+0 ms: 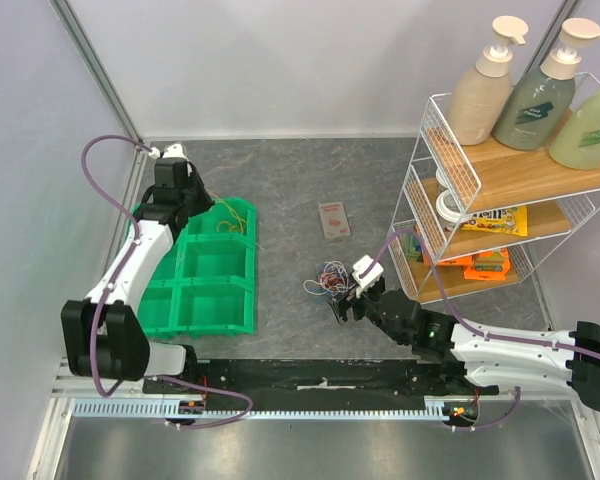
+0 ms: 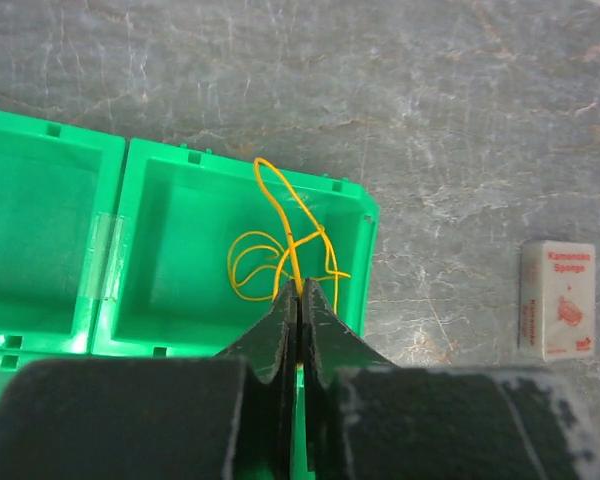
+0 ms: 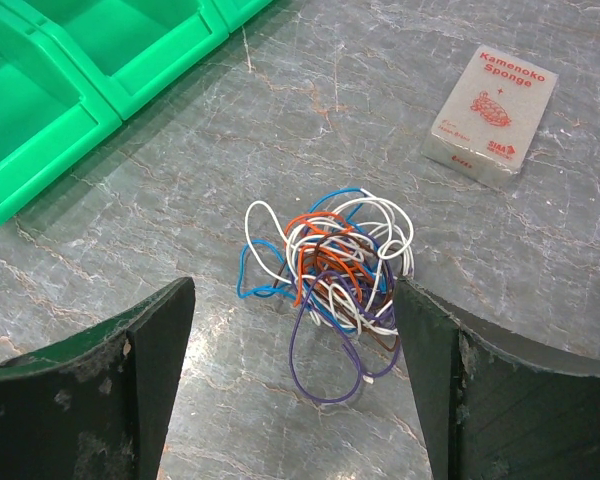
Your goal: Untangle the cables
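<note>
Centrally, the tangle of cables (image 3: 325, 285) lies on the grey table (image 3: 180, 190), to the right of the green tray (image 3: 75, 115) and in front of the sponge box (image 3: 490, 110). Likely failure: a grab into the thick of the knot would catch several strands at once. A pull would then lift or drag the whole clump, or cinch its loops tighter, rather than free one wire. The outlying purple loop nearest the gripper and the blue loop on the tray side look the safer picks (a judgement only). The strands are string-thin and limp: white, blue, orange, purple and a darker one, wound over each other, the orange buried in the middle. The right gripper (image 3: 292, 300) hangs over the clump with its fingers wide apart, touching nothing. One yellow cable (image 2: 280, 250) lies well apart from the rest, coiled in a corner compartment of the tray, one end pinched between the closed fingers of the left gripper (image 2: 298, 295). If that wire clings on release, it could trail out over the rim. Beyond, a wire shelf rack (image 1: 500, 200) carrying bottles (image 1: 485, 85) stands at the right.
</note>
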{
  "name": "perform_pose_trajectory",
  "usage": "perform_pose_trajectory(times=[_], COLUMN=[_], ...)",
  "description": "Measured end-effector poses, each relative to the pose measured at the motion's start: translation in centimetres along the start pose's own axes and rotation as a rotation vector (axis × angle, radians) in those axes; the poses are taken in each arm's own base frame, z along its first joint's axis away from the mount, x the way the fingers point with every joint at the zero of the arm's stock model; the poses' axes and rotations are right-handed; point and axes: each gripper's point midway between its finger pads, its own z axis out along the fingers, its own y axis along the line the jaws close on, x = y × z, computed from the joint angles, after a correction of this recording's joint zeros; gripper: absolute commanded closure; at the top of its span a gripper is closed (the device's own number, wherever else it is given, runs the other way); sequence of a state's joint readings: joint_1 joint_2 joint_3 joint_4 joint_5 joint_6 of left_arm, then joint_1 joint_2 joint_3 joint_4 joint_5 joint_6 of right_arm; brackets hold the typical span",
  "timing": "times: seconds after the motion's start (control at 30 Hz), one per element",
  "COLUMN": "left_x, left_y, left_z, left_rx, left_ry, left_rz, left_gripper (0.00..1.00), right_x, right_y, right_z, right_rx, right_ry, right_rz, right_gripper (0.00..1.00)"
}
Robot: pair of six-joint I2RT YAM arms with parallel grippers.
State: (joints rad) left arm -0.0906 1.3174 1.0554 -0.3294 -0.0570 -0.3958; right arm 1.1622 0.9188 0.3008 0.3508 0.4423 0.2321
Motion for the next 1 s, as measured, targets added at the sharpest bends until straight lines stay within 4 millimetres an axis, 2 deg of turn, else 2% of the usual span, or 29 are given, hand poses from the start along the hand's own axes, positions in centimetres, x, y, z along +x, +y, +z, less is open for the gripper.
perform_pose_trajectory(times=[0.03,0.1,0.13,0.17,0.23,0.3,0.4,0.53,0.63,0.67,0.73,0.77,0.83,0.87,0.93,1.0], left_x=[0.3,1.1,1.4,1.6,1.9,1.8,0.8,-0.7,-0.3,0.1,0.7,1.0,1.1,1.0,0.7,0.6], left_y=[0.1,0.5,0.7,0.8,1.2,1.4,1.2,-0.1,-1.4,-1.6,-1.4,-1.2,-0.9,-0.7,0.0,0.7], left_z=[0.5,1.4,1.8,1.9,1.8,1.4,0.1,-2.1,-2.8,-2.7,-1.9,-1.3,0.1,1.0,2.6,4.0], left_rx=[-0.01,-0.03,-0.04,-0.049,-0.067,-0.082,-0.079,-0.008,0.08,0.093,0.084,0.073,0.045,0.024,-0.026,-0.065], left_ry=[0.018,0.062,0.084,0.098,0.113,0.106,0.071,0.012,0.011,0.023,0.047,0.059,0.079,0.086,0.093,0.107], left_rz=[-0.008,-0.025,-0.037,-0.047,-0.069,-0.089,-0.125,-0.147,-0.152,-0.154,-0.157,-0.157,-0.157,-0.156,-0.158,-0.161], left_gripper=[0.78,0.77,0.69,0.54,0.08,0.06,0.14,0.21,0.35,0.39,0.39,0.35,0.18,0.14,0.14,0.21], right_x=[0.0,0.0,0.0,0.1,0.2,0.3,0.4,0.7,1.0,1.2,1.5,1.6,1.8,1.8,1.9,1.9], right_y=[0.0,0.0,0.0,0.0,0.0,0.0,0.0,0.0,-0.2,-0.2,-0.3,-0.3,-0.4,-0.4,-0.4,-0.4], right_z=[0.0,0.0,0.0,0.0,0.0,0.1,0.1,0.2,0.3,0.3,0.4,0.5,0.5,0.5,0.5,0.5], right_rx=[0.0,0.001,0.001,0.001,0.001,0.002,0.002,0.006,0.014,0.017,0.021,0.022,0.025,0.025,0.026,0.026], right_ry=[0.001,0.001,0.001,0.002,0.006,0.009,0.014,0.024,0.033,0.038,0.047,0.05,0.056,0.058,0.061,0.063], right_rz=[0.0,0.0,0.0,0.0,-0.001,-0.003,-0.005,-0.009,-0.013,-0.015,-0.019,-0.019,-0.022,-0.022,-0.022,-0.023], right_gripper=[0.12,0.12,0.12,0.12,0.12,0.12,0.12,0.12,0.12,0.12,0.12,0.12,0.12,0.12,0.12,0.12])
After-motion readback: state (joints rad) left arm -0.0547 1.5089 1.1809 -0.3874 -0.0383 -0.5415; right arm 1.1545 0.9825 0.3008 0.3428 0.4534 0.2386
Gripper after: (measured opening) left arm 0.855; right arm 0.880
